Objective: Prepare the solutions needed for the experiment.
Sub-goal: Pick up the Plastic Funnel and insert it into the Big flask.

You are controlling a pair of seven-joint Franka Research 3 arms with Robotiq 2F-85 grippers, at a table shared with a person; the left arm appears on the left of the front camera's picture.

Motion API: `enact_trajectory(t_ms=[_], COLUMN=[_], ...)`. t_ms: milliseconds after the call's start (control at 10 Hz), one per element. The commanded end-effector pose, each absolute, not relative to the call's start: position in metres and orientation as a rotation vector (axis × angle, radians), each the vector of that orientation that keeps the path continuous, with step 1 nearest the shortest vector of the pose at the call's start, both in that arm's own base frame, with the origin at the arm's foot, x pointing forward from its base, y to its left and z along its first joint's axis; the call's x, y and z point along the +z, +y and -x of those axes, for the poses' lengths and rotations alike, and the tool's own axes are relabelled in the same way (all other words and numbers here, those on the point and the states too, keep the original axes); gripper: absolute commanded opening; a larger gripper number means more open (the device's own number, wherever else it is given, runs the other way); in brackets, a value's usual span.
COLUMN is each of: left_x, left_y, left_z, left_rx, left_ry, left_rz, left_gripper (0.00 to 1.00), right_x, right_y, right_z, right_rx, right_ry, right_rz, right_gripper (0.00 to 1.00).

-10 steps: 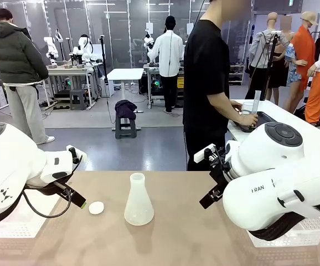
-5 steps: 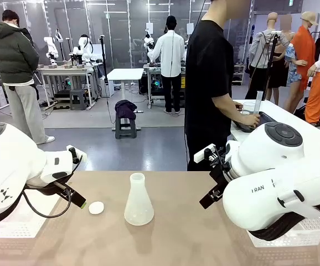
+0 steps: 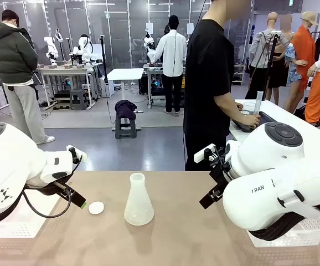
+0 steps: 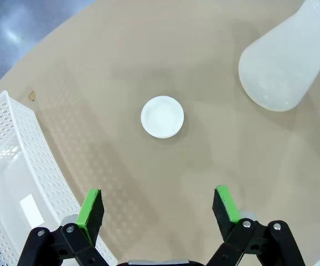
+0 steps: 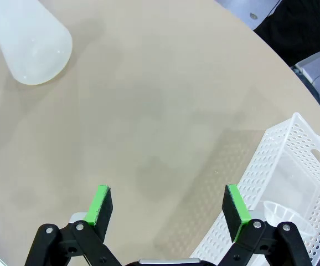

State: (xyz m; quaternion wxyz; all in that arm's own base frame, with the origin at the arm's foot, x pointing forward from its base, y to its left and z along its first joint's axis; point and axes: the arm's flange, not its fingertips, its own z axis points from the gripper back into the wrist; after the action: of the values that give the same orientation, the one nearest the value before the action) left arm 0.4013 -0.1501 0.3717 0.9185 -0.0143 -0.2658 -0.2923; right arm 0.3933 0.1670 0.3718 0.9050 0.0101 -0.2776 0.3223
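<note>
The left hand [image 4: 157, 205] hangs released just short of the stopper [image 4: 162, 117]; the right hand [image 5: 168, 202], released too, hangs over bare bench [image 5: 149, 111]. Over the last second neither hand moved, nor did the flask [image 3: 138, 205]; only the person [image 3: 207, 83] shifted, so preparation seems unstarted. The right wrist view catches no coloured solution at the flask's base. The front view shows the flask upright.

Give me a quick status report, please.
Left gripper, right gripper open, empty. Flask upright, uncapped, no coloured liquid visible inside. White stopper lies beside it, apart.
</note>
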Motion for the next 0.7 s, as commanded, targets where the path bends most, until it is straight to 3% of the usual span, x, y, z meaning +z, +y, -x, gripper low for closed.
enact_trajectory(t_ms=[0, 600], left_x=[0.3717, 0.3717], left_y=[-0.1499, -0.1499], left_z=[-0.4014, -0.4014], left_rx=[-0.600, -0.600], left_ry=[-0.547, -0.547], left_rz=[0.029, 0.029], left_gripper=[1.00, 1.00], right_x=[0.3718, 0.3718], right_y=[0.1669, 0.1669], right_z=[-0.3934, -0.3934], right_rx=[0.663, 0.663], right_ry=[-0.573, -0.573], right_rz=[-0.022, -0.022], right_gripper=[1.00, 1.00])
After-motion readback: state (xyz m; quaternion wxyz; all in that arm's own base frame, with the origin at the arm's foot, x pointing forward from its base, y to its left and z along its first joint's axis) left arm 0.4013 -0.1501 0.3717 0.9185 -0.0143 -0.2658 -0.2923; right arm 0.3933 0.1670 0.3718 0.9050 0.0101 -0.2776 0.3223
